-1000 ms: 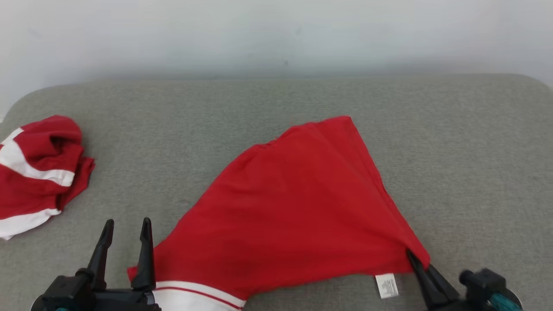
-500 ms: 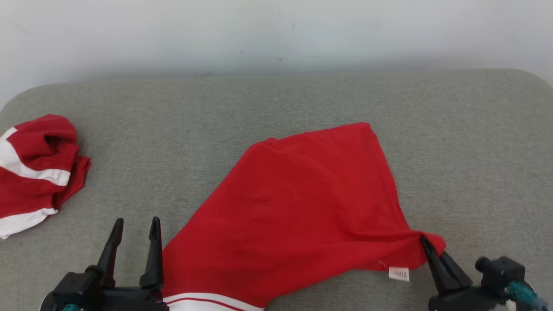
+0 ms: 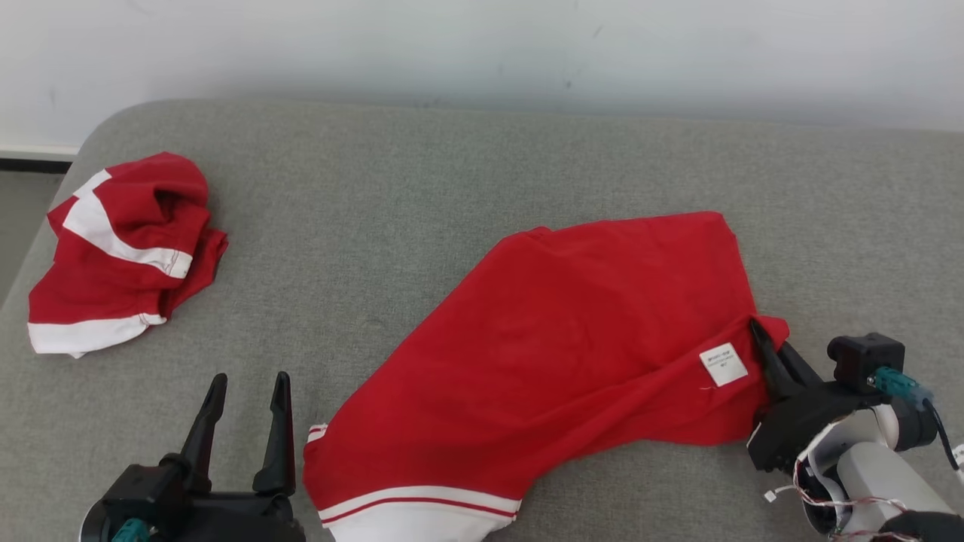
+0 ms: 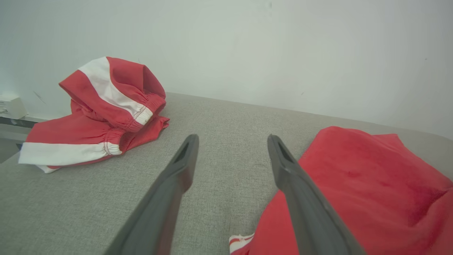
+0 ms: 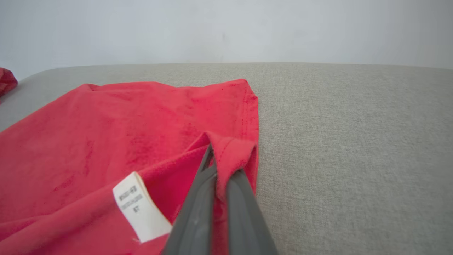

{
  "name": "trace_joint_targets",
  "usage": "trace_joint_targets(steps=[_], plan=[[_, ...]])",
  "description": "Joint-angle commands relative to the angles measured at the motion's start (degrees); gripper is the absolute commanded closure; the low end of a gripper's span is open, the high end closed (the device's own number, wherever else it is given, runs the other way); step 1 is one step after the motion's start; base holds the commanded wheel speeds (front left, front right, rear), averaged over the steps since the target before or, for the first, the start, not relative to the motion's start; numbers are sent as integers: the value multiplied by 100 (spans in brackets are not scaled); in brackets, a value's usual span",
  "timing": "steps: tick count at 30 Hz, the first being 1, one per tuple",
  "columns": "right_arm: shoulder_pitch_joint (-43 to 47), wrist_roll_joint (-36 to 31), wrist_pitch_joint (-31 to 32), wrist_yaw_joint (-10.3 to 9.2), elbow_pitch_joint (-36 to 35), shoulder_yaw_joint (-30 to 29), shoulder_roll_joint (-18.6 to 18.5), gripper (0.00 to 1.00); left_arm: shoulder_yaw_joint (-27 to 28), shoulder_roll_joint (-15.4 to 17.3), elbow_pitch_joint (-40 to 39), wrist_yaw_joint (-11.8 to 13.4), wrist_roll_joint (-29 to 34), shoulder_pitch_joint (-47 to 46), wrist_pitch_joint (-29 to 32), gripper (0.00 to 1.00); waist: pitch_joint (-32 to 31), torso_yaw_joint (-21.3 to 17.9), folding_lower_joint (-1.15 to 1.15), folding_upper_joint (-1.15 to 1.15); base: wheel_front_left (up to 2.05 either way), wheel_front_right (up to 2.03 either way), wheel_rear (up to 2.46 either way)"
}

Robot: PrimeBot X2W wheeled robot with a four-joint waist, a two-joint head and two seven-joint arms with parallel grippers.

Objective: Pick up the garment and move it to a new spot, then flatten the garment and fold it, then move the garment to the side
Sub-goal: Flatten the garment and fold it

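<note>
The garment (image 3: 572,354) is red with a white-striped band at its near end, lying spread on the grey cushioned surface (image 3: 452,173). My right gripper (image 3: 756,327) is shut on the garment's right corner, which is lifted and folded over so that a white label (image 3: 723,364) faces up. The right wrist view shows the garment (image 5: 124,134) pinched in that gripper (image 5: 219,164), next to the label (image 5: 141,209). My left gripper (image 3: 250,379) stands open just left of the garment's near-left edge, holding nothing. In the left wrist view its fingers (image 4: 232,139) are spread, with the garment (image 4: 354,184) to their right.
A second red-and-white garment (image 3: 124,248) lies crumpled at the surface's far left, close to the rounded edge; it also shows ahead of the left gripper (image 4: 102,113). A pale wall (image 3: 482,45) runs behind. Bare grey surface lies between the two garments and right of the held corner.
The head camera has shifted. My right gripper has carried the garment's corner farther from me, turning the hem over so the label faces up. The left gripper stayed open.
</note>
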Motion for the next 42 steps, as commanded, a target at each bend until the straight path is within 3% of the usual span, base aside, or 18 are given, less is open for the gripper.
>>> trace_joint_targets(steps=[1, 2, 6, 10, 18, 27, 33, 42], plan=[[-164, 26, -71, -13, 261, 19, 34, 96, -4, -2, 16, 6, -74, -91, -6, 0, 95, 85, 0, 0, 0, 0, 0], [-259, 75, -67, -13, 441, 57, 74, 0, -4, -2, 26, 6, -78, -93, -6, 0, 101, 91, 0, 0, 0, 0, 0], [-492, 114, -274, -13, 823, 200, 101, 0, 25, -7, 45, 6, -66, -100, -6, 0, 69, 24, 0, 0, 0, 0, 0], [-437, 108, -409, -13, 774, 181, 66, 0, 79, -6, 41, 6, -5, -27, -5, 0, -58, -150, 0, 0, 0, 0, 0], [510, -159, -422, -13, -836, -594, 31, 0, 261, 25, -25, 6, 73, 164, -6, 0, -318, -517, 0, 0, 0, 0, 0], [1948, -621, -423, -13, -2440, -1483, 473, 0, 388, 25, -75, 6, 123, 379, -5, 0, -510, -712, 0, 0, 0, 0, 0], [2524, -901, -423, -13, -2912, -1715, 782, 0, 427, 48, -42, 6, 135, 503, -6, 0, -604, -729, 0, 0, 0, 0, 0], [2646, -1007, -424, -13, -2986, -1675, 886, 0, 398, 96, 80, 6, 133, 598, -6, 0, -679, -664, 0, 0, 0, 0, 0]])
